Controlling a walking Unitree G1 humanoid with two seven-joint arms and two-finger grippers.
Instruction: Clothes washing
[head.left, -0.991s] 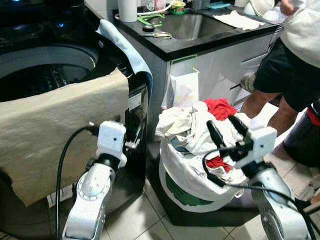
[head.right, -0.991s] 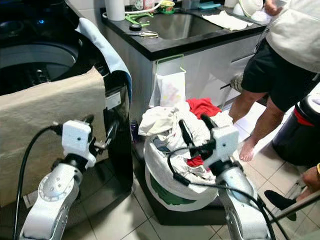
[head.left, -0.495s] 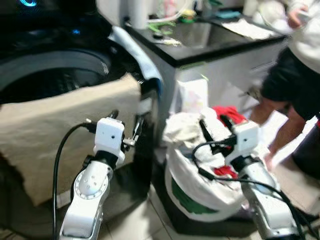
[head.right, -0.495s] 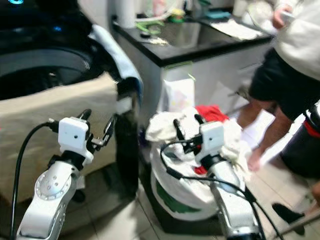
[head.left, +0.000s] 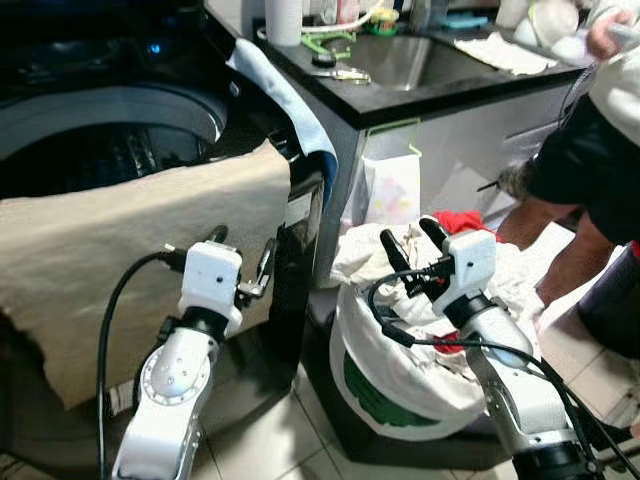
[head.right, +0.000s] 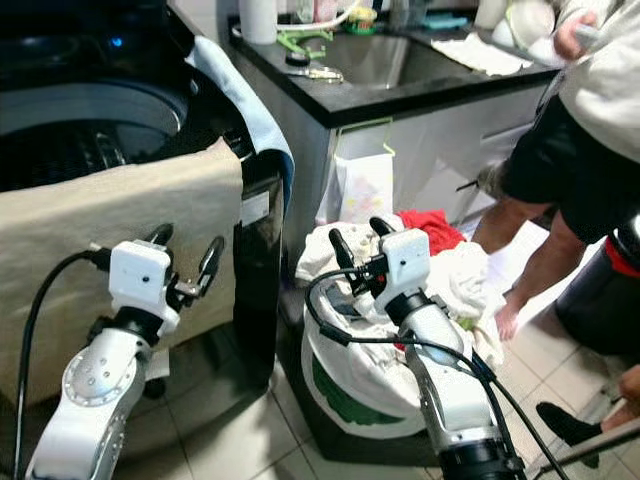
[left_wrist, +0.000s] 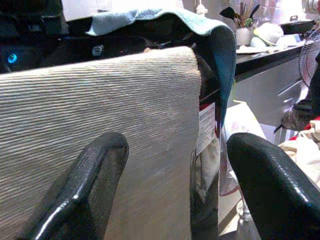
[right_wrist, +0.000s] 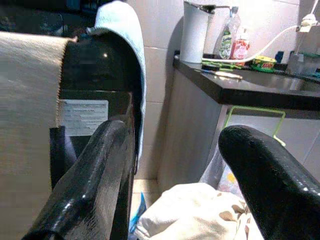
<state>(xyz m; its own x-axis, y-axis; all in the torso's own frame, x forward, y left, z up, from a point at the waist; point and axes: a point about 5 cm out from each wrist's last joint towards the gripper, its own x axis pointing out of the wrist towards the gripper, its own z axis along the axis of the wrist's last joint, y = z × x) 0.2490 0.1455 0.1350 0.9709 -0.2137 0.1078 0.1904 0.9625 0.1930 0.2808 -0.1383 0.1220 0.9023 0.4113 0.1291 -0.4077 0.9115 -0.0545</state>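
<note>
A top-loading washing machine (head.left: 100, 110) stands at the left with its tub uncovered. A beige cloth (head.left: 130, 240) hangs over its front rim, and a light blue towel (head.left: 285, 100) over its right corner. My left gripper (head.left: 243, 245) is open, right in front of the beige cloth's (left_wrist: 100, 95) right edge, holding nothing. A white laundry basket (head.left: 390, 380) on a low dark stand is heaped with white clothes (head.left: 365, 255) and a red garment (head.left: 462, 220). My right gripper (head.left: 406, 232) is open just above the pile, empty.
A black counter with a sink (head.left: 400, 60) runs behind the basket. A green-framed bag (head.left: 392, 185) hangs on the cabinet. A person (head.left: 590, 150) stands at the right by the counter. A dark bin (head.left: 610, 310) is at the far right. Tiled floor (head.left: 270, 440) lies between machine and basket.
The camera has shifted. My right gripper has swung left over the basket, toward the machine. The left gripper stays by the beige cloth, still open.
</note>
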